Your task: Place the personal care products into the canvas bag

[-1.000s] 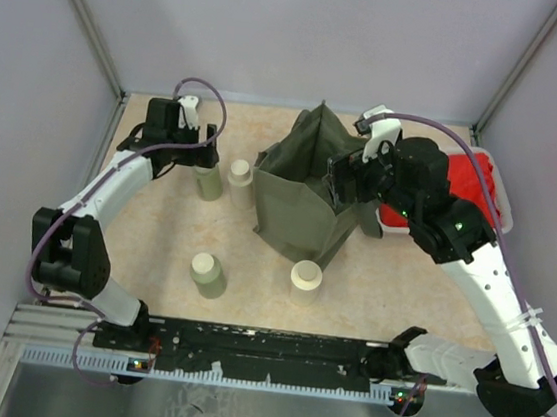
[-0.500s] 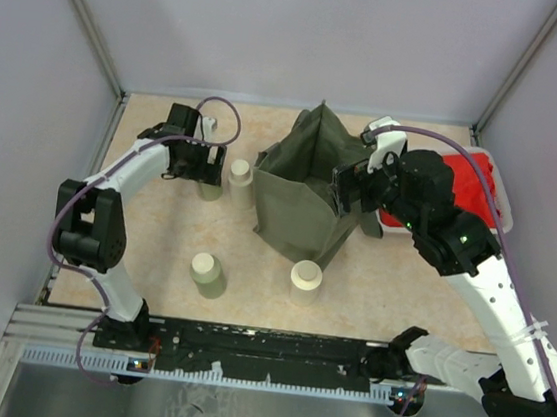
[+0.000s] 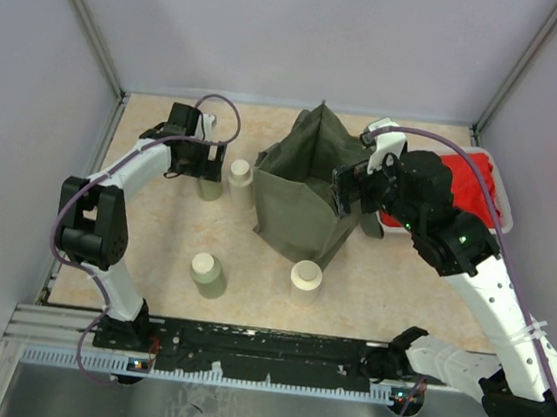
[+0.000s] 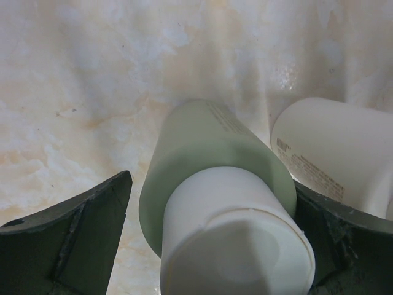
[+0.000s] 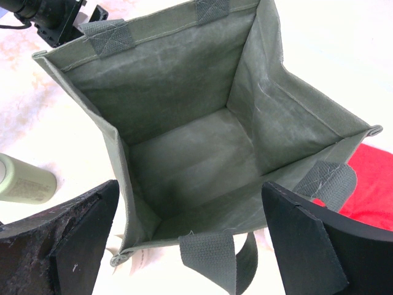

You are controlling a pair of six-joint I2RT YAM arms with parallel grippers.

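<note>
White arm links, black joints, purple cables; jaws dark, possibly rubber-faced.

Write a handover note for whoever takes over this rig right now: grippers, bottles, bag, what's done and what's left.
Left gripper: open, fingers on either side of the back green bottle, not yet closed on it.
Right gripper: open, above the mouth of the bag, holding nothing.
Bottles: all four are outside the bag; the cream bottle is right beside the green one, the near-left bottle and near-right bottle closer to the arm bases.
Done: nothing bagged; the bag is upright, open and empty.
Left: grasp and bag all four bottles.
</note>
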